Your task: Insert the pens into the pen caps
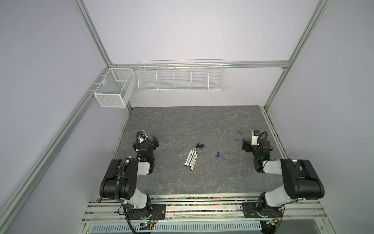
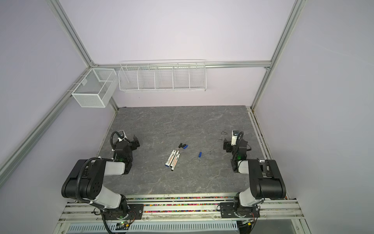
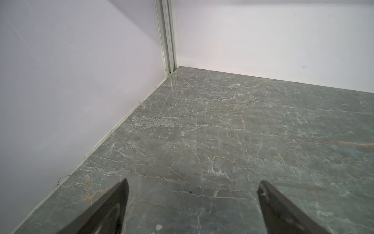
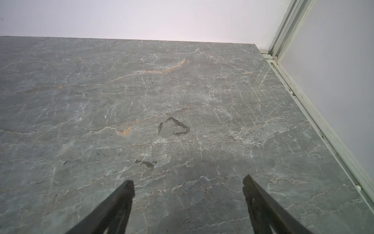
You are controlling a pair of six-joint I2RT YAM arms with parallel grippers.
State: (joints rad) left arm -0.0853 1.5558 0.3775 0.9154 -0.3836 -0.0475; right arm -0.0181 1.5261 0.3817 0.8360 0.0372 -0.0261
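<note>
Top view first: the pens (image 1: pixel 190 160) (image 2: pixel 173 161) lie in a tight bundle at the middle of the grey marbled table (image 1: pixel 182 125), four barrels side by side and touching, slanting from near-left to far-right. There is red and dark print on the barrels, but it is too small to read. Blue plugs show at two of the near ends. Just past their far tips sit the pen caps (image 1: pixel 200 145) (image 2: pixel 183 145), three in a clump: two black and one blue. The other blue cap (image 1: pixel 218 154) (image 2: pixel 200 154) lies alone to the right, apart from the rest.

The left gripper (image 1: pixel 154 141) (image 3: pixel 193 187) hangs well to the left of the pens, fingers spread wide with only bare table between them. The right gripper (image 1: pixel 244 144) (image 4: pixel 188 182) is well off to the right, also spread and holding nothing. Its wrist view shows a dark scribble (image 4: pixel 174 126) on the table, which spells no word.
</note>
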